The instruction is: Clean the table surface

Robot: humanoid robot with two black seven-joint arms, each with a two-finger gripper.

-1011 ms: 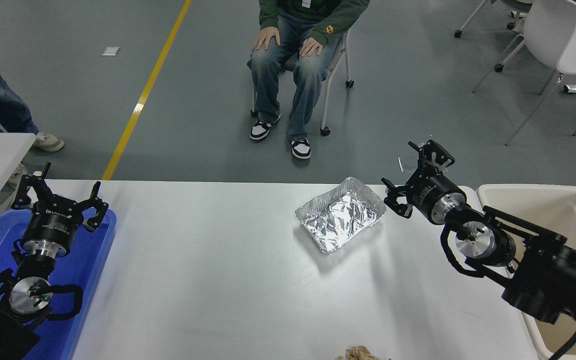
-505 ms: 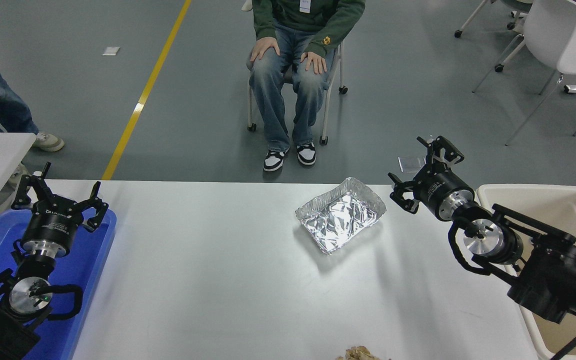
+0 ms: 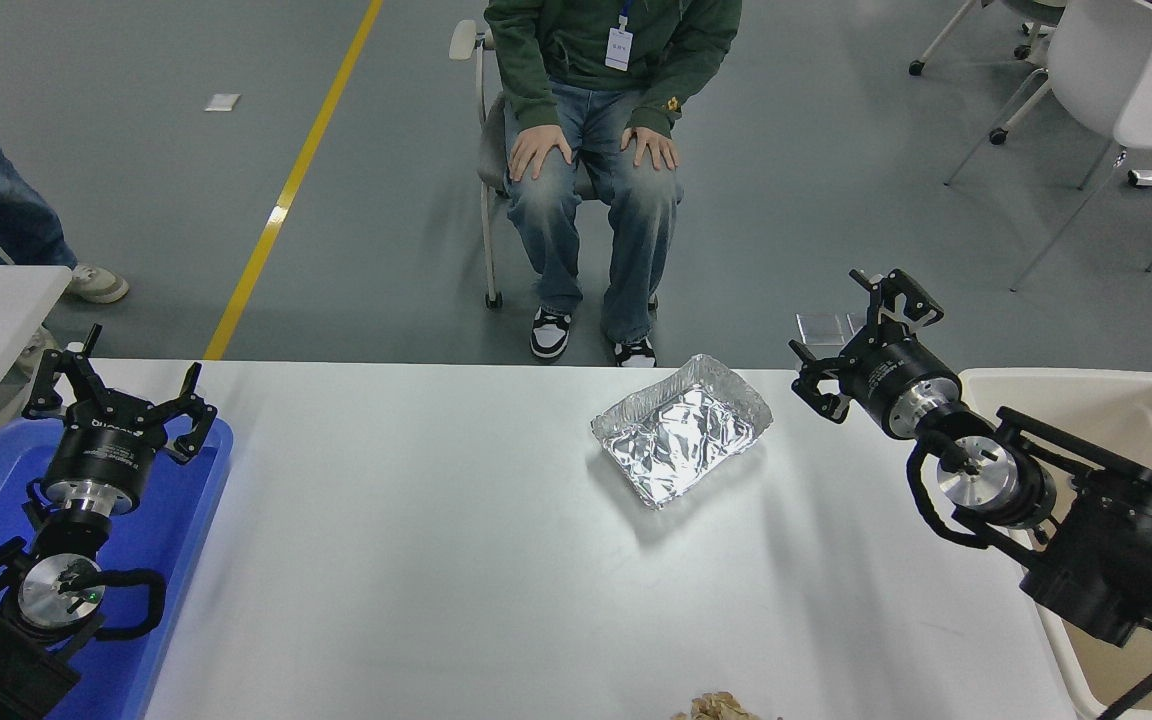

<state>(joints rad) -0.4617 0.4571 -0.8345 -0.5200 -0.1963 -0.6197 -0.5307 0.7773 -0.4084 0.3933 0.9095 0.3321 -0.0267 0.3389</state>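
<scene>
Reaching in from the lower right, the right arm (image 3: 1056, 500) angles up and to the left, its wrist raised over the tabletop's (image 3: 436, 560) far right corner. Right gripper (image 3: 866, 335) hangs in the air with fingers (image 3: 911, 300) spread, released, holding nothing. It sits just right of the foil tray (image 3: 681, 430), apart from it. Beige bin (image 3: 1136, 420) lies under the arm's elbow, off the right edge.

Left gripper (image 3: 116, 395) parked at lower left over the blue tray (image 3: 176, 520), fingers splayed, empty.

The tabletop fills the middle and lower view. Foil tray rests on it near the far edge, right of centre. A crumpled tan scrap (image 3: 721, 708) shows at the near edge.

Against a second ago: the right gripper has drifted right and farther back, away from the foil tray. The tray has not shifted. The seated person (image 3: 596, 130) beyond the tabletop has rolled the chair nearer and now shows more torso.
</scene>
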